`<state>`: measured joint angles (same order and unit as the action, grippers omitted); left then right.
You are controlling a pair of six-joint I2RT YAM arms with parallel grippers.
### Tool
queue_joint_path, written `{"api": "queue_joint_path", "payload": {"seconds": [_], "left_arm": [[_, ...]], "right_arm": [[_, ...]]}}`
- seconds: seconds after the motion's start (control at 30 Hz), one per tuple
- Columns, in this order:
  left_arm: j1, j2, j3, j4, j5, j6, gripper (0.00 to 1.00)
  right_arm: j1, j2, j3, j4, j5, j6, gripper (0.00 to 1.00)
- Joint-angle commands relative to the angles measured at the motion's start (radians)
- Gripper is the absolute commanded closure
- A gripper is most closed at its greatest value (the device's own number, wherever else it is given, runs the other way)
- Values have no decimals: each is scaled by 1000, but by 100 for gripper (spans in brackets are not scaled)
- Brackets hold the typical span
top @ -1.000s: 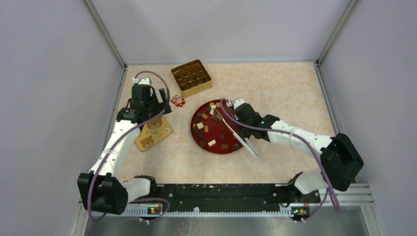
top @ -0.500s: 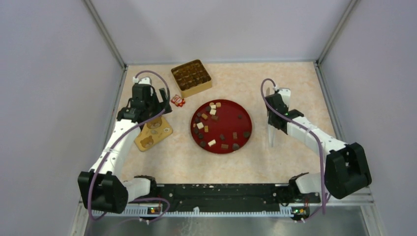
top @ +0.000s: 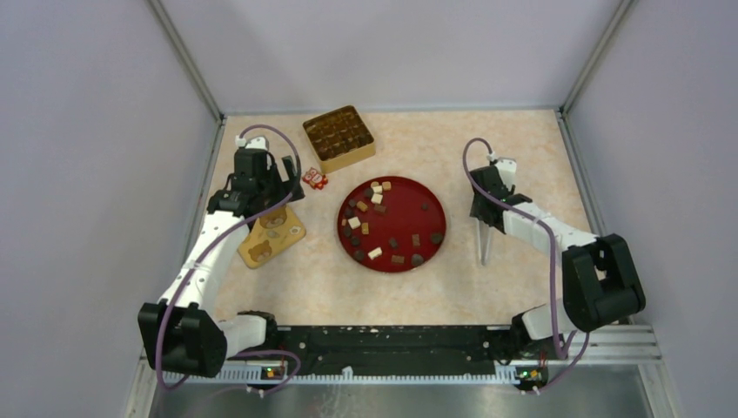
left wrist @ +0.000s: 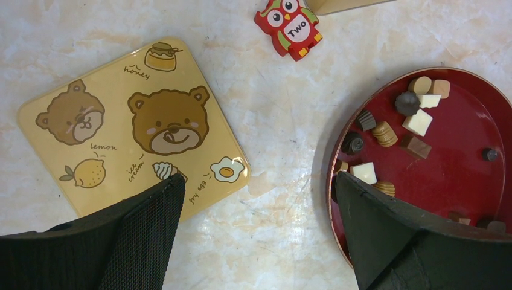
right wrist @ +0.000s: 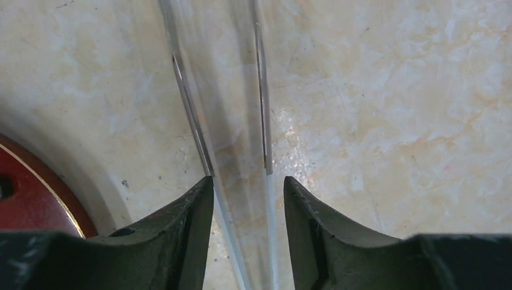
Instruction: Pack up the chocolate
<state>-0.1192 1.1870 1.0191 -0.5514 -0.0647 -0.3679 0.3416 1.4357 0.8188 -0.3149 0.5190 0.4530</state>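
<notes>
1. Left gripper [left wrist: 256, 199]: jaws wide apart, holding nothing (well above the table)
2. Right gripper [right wrist: 246, 187]: jaws partly apart, around the clear tongs [right wrist: 229, 121]
3. Chocolate [top: 377, 198] sits on the red plate [top: 409, 196]

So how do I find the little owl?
Find the big red plate mid-table. Off its far-left side, near the gold box, lies the owl. Only it has big eyes and "Two" on its belly.

Bare table [top: 452, 157] gap between red plate [top: 405, 213] and clear tongs [top: 484, 248].
</notes>
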Motion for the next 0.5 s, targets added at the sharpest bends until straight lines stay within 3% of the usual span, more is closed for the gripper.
{"api": "queue_joint_path", "payload": {"seconds": [0.0,0.1,0.17,0.33,0.47], "left_arm": [[1,-11,15,30,3,1,1],[1,-11,16,30,3,0,1],[1,-11,16,30,5,0,1],[0,-10,15,31,6,-2,1],[1,-6,15,34,12,-5,1]], "right_arm": [[-16,-31,-22,79,-61,33,50],[-16,-55,-69,118,-111,42,39],[-15,-53,-94,121,-120,48,37],[-15,-58,-151,144,-125,50,37],[-19,-59,-186,210,-169,25,45]]}}
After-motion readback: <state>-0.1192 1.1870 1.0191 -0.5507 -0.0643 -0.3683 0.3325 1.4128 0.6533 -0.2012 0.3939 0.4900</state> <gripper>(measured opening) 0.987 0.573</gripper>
